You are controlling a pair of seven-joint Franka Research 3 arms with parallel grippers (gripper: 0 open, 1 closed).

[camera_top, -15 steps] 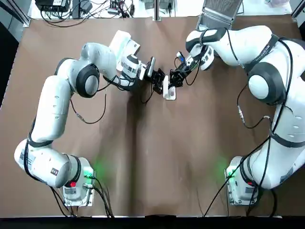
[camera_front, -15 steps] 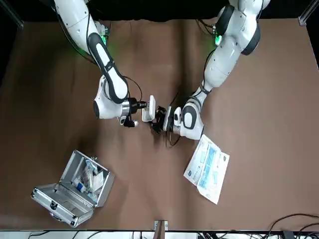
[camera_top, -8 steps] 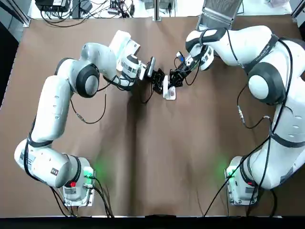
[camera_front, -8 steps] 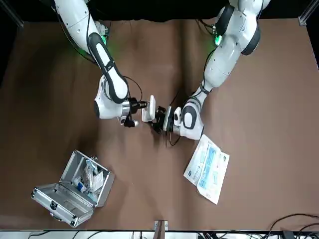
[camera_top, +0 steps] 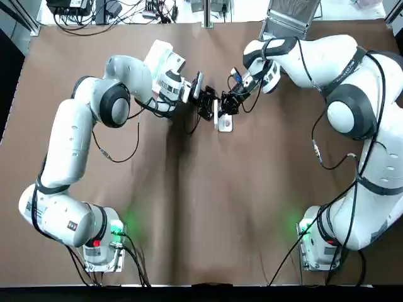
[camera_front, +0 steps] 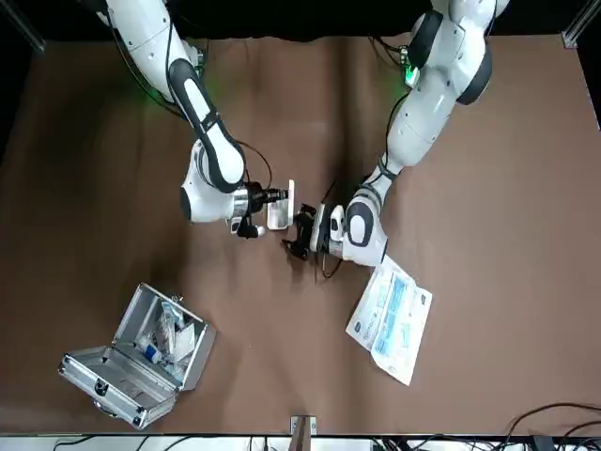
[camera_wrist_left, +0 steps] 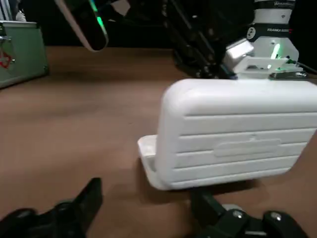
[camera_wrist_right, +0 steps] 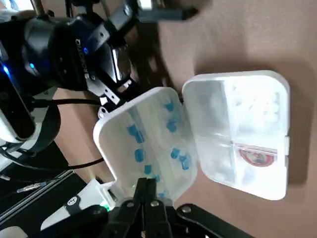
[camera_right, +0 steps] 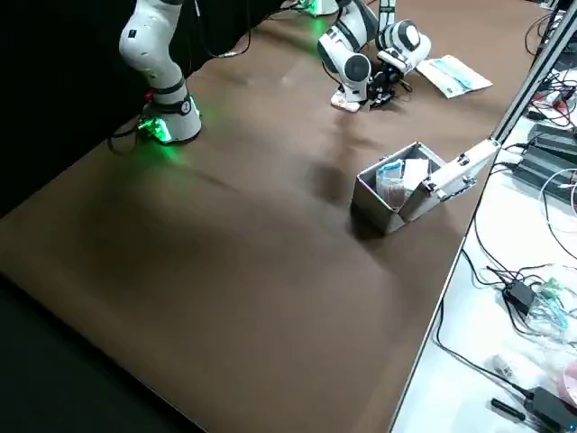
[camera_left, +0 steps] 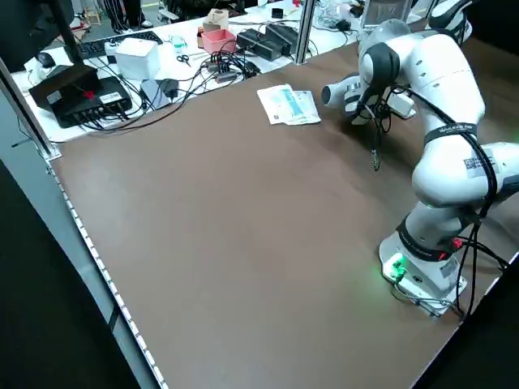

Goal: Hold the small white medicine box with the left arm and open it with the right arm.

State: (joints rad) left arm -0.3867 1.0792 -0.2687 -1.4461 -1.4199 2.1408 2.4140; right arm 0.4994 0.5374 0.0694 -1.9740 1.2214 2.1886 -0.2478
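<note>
The right gripper (camera_wrist_right: 146,194) pinches the upright half (camera_wrist_right: 148,141) of the medicine box (camera_wrist_right: 242,134) near the middle of the table, so opening looks done. The left gripper (camera_wrist_left: 146,194), fingers spread just beside it, grips nothing (no hold, seemingly). The box is ribbed white plastic with rounded corners and translucent compartments holding blue pills.

Brown table (camera_top: 201,214) with a dark surround (camera_right: 54,81) on one side, a white bench (camera_right: 478,307) along the far edge carrying loose cables (camera_top: 82,25), black boxes (camera_left: 81,93) and a pink box (camera_left: 219,39), and a metal post (camera_left: 304,28) at the table edge.
</note>
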